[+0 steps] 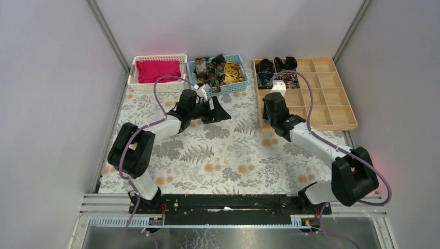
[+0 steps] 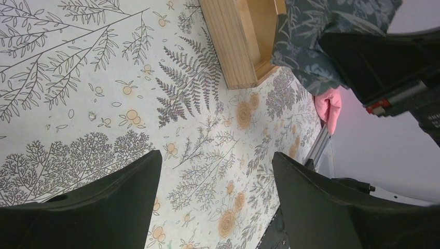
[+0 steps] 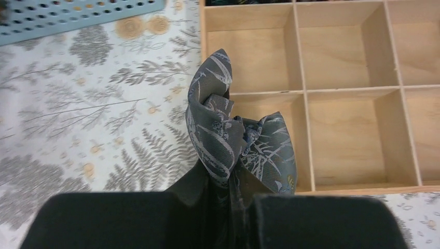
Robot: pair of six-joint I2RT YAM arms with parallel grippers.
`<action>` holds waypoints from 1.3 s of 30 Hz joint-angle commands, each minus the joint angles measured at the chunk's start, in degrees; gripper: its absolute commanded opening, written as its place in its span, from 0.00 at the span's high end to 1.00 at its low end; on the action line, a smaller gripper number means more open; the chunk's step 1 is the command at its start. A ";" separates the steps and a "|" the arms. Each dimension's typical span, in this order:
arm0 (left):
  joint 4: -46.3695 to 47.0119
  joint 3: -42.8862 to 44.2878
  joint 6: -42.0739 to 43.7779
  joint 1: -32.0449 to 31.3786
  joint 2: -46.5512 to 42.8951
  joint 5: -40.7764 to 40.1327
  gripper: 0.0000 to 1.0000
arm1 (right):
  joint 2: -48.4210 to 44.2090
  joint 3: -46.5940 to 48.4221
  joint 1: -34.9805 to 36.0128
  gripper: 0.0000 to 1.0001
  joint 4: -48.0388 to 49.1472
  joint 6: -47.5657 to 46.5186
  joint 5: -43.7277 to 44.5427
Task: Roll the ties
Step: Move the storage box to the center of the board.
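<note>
My right gripper (image 3: 236, 181) is shut on a grey leaf-patterned tie (image 3: 228, 135), folded into a bundle and held above the left edge of the wooden compartment tray (image 3: 303, 98). In the top view the right gripper (image 1: 271, 99) hangs over the tray's left column (image 1: 342, 111). The same tie shows in the left wrist view (image 2: 316, 36) beside the tray's corner. Several rolled dark ties (image 1: 275, 70) sit in the tray's back-left compartments. Loose ties (image 1: 218, 70) fill the blue basket (image 1: 244, 85). My left gripper (image 2: 215, 181) is open and empty above the tablecloth, pointing right (image 1: 220, 111).
A white basket (image 1: 134, 78) with a magenta cloth (image 1: 158, 70) stands at the back left. The flower-patterned tablecloth (image 1: 218, 155) covers the table. Grey walls close in both sides. A metal rail (image 1: 233, 199) runs along the near edge.
</note>
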 commanded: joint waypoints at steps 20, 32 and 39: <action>1.89 1.15 1.70 -0.06 0.06 -0.05 0.16 | 34.47 19.95 -1.01 1.00 -9.13 6.74 22.89; 4.05 1.02 0.77 0.02 0.96 1.53 0.16 | 41.73 21.33 8.66 1.00 -25.00 27.37 25.20; 4.59 0.12 0.78 0.02 0.70 2.18 0.17 | 48.69 20.74 12.79 1.00 -36.35 36.88 27.38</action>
